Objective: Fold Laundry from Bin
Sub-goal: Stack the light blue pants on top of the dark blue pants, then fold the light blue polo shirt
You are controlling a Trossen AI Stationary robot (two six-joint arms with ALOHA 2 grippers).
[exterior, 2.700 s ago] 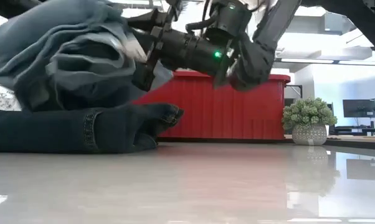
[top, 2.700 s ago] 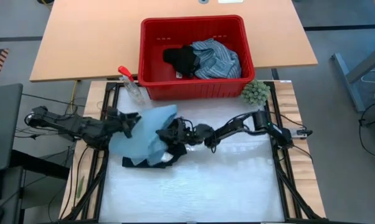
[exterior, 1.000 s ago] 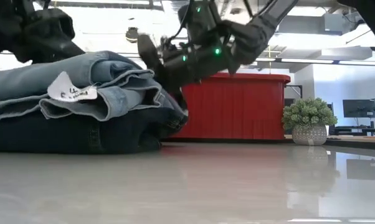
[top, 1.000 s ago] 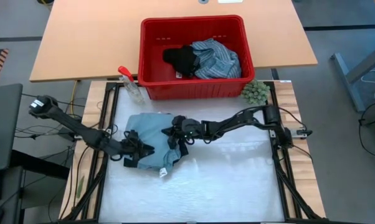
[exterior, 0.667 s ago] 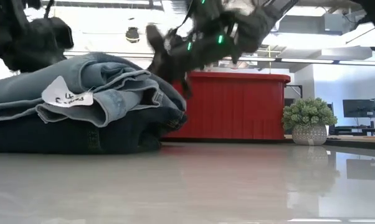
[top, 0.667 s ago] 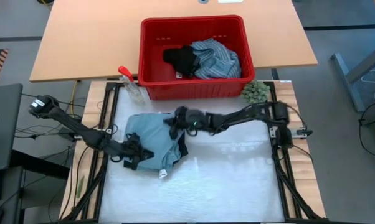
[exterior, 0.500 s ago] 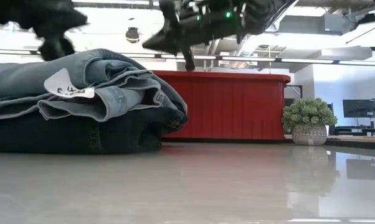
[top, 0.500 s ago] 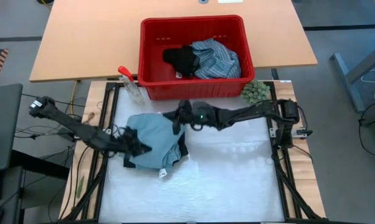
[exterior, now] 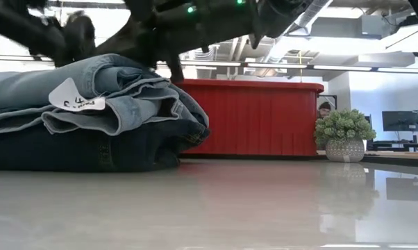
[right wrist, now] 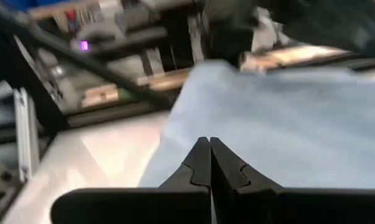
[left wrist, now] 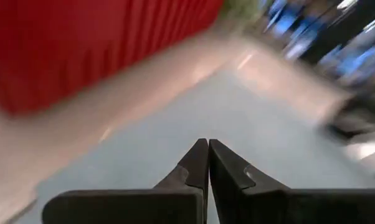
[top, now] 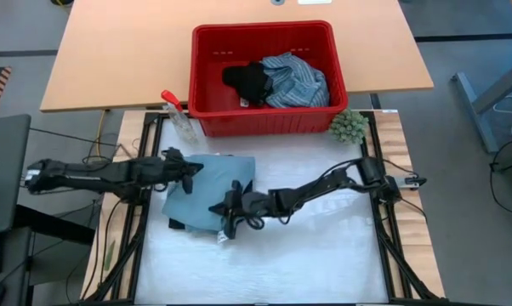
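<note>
Over the folded jeans [top: 207, 194] on the tabletop [top: 324, 246], my left claw [top: 190, 170] and right claw [top: 225, 214] are both closed, empty; remaining laundry sits in the red bin [top: 203, 51].

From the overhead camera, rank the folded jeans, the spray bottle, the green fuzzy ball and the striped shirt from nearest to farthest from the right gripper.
1. Folded jeans: directly beside the right gripper, toward the left arm.
2. Spray bottle: by the red bin's near left corner.
3. Striped shirt: inside the bin, right half. Too close to call with the ball.
4. Green fuzzy ball: at the bin's near right corner.
</note>
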